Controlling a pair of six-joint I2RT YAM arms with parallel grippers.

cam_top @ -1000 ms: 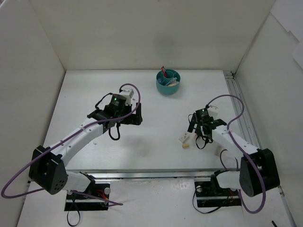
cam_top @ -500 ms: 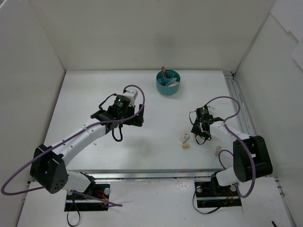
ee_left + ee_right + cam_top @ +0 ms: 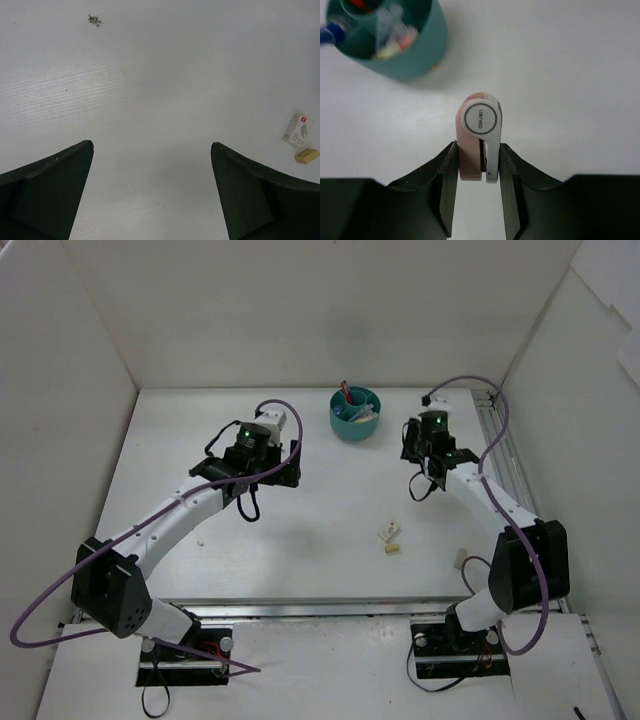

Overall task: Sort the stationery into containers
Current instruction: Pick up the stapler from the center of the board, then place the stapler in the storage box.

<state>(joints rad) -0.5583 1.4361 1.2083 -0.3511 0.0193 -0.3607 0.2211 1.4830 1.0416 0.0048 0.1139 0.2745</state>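
Observation:
In the right wrist view my right gripper (image 3: 478,150) is shut on a small pink-and-white stationery piece (image 3: 480,135) with a round grey-ringed label, held above the table. The teal cup (image 3: 415,60) lies up and to the left, with pens and small items inside. From above, my right gripper (image 3: 417,445) hangs just right of the cup (image 3: 356,426). A white eraser (image 3: 388,532) and a cream eraser (image 3: 392,548) lie on the table, with another white block (image 3: 461,559) further right. My left gripper (image 3: 281,476) is open over bare table (image 3: 152,146).
White walls enclose the table on three sides. A metal rail (image 3: 500,445) runs along the right edge. In the left wrist view the white eraser (image 3: 297,130) and the cream eraser (image 3: 306,155) show at the right edge, and tiny dark specks (image 3: 94,20) lie far left.
My right gripper closed on the pink-and-white piece beside the erasers and carried it up and back toward the teal cup. The left arm shifted slightly away from the bases.

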